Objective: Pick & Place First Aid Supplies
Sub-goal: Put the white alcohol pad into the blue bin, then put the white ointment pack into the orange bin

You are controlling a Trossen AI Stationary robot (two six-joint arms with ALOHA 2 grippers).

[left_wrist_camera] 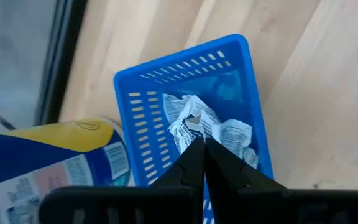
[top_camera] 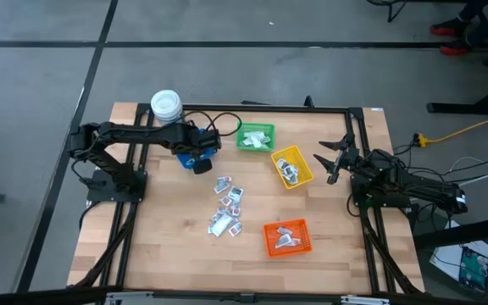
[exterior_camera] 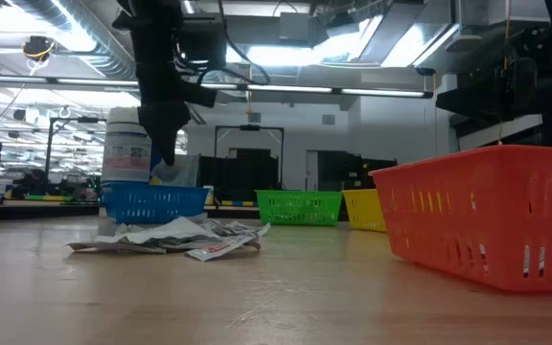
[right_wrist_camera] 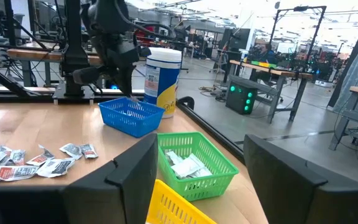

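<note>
We see the left gripper (left_wrist_camera: 199, 144) hanging right above the blue bin (left_wrist_camera: 139, 112), its claw pinched tight with a packet in it, crumpled packets (left_wrist_camera: 210, 127) lying in the bin below. Just beside the blue bin stands the white-lidded jar (top_camera: 166, 105). More packets in a loose pile (top_camera: 227, 209) lie on the table (top_camera: 168, 246), near the blue bin on its orange bin (top_camera: 287, 238) side. Well away from the blue bin, past the green bin (top_camera: 255, 137) and yellow bin (top_camera: 292, 166), the right gripper (top_camera: 332, 159) waits, claw spread wide and empty.
</note>
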